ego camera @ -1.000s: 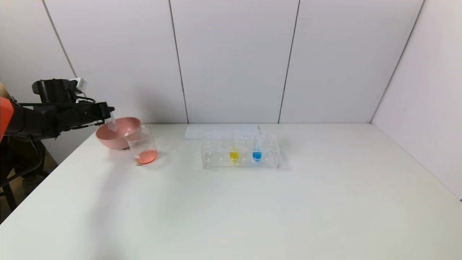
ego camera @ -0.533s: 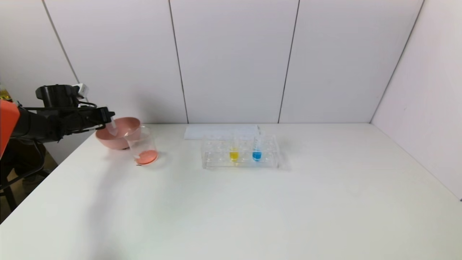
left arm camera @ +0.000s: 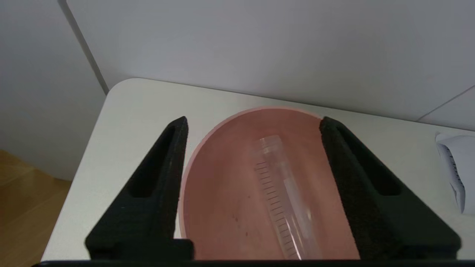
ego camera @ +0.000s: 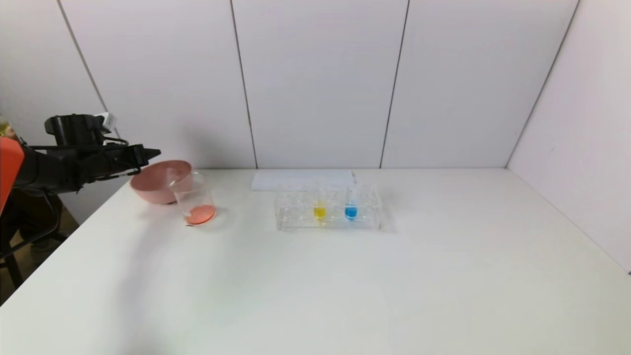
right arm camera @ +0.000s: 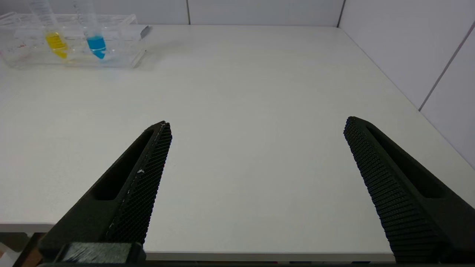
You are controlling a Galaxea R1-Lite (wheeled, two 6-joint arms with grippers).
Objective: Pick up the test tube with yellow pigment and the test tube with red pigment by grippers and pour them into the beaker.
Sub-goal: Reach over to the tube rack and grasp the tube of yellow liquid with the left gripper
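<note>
- Left gripper [left arm camera: 254, 124], fingers spread, hovers over pink bowl [left arm camera: 222, 193] holding an emptied tube [left arm camera: 280, 193].
- Beside the bowl, beaker [ego camera: 193, 197] holds red liquid.
- Farther off, yellow-pigment tube [ego camera: 319, 207] stands racked [ego camera: 296, 219].
- Right gripper [right arm camera: 256, 126], parked, gapes.

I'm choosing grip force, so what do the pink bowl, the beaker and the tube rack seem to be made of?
Pink bowl: opaque, matte, probably plastic; it shows no glare.
Beaker: clear glass or plastic; the red liquid shows through its wall.
Tube rack: clear, rigid, likely acrylic, with see-through walls.
</note>
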